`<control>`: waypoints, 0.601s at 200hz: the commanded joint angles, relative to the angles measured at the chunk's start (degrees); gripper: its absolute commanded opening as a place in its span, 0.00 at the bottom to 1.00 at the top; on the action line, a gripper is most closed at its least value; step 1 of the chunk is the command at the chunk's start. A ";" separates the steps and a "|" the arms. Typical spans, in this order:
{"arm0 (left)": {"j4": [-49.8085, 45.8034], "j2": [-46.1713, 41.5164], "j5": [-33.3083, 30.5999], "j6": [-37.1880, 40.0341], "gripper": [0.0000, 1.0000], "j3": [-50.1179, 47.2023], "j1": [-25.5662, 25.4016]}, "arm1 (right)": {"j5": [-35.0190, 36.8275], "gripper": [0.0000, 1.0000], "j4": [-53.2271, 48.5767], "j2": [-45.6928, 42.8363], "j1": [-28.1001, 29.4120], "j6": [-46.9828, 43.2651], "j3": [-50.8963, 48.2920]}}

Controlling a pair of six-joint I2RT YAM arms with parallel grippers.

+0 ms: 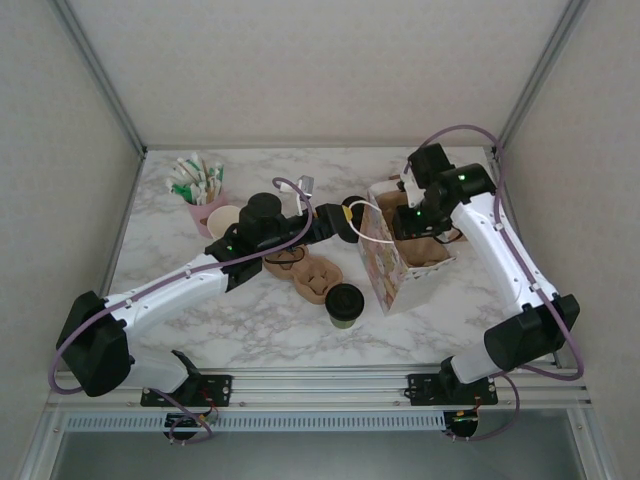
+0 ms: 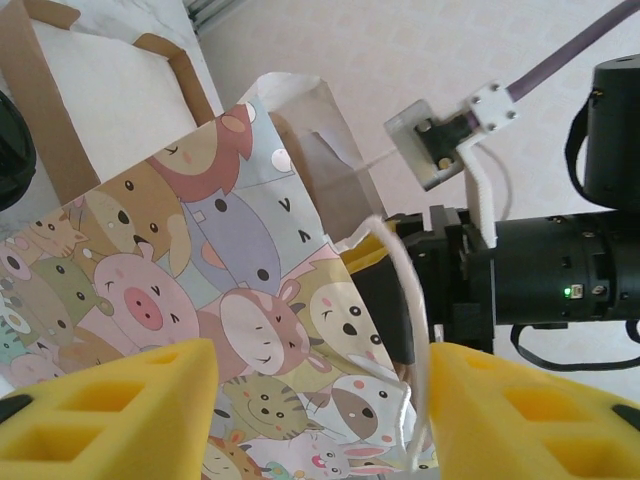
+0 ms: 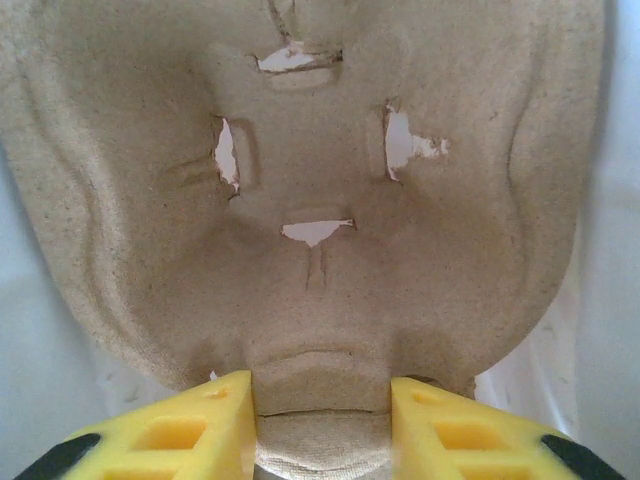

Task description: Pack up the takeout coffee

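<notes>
Right pincer [image 3: 320, 400] grasping carrier [image 3: 320, 150] inside bag [image 2: 200, 280].
Left pincer [image 2: 320, 385] released, at bag's rim; coffee [image 1: 345, 303] upright on tabletop [image 1: 270, 330], lower centre of frame.

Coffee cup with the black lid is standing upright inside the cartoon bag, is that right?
Not quite. The coffee cup with the black lid is standing upright, but on the table beside the cartoon bag, not inside it. The top view shows this.
</notes>
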 commanded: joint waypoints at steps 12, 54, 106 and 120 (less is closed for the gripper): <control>0.98 0.43 -0.54 0.82 0.57 0.47 -0.41 | 1.16 0.35 0.86 0.50 0.41 0.83 -0.50; 1.33 0.54 -0.49 0.73 0.57 0.38 -0.46 | 1.16 0.35 1.04 1.63 0.59 1.16 -0.03; 1.50 0.43 -0.49 0.63 0.57 0.21 -0.45 | 4.46 0.35 1.40 3.94 2.72 2.44 -1.37; 1.52 0.27 -0.58 0.59 0.57 0.12 -0.53 | 5.22 0.35 1.48 4.39 3.09 2.76 -1.71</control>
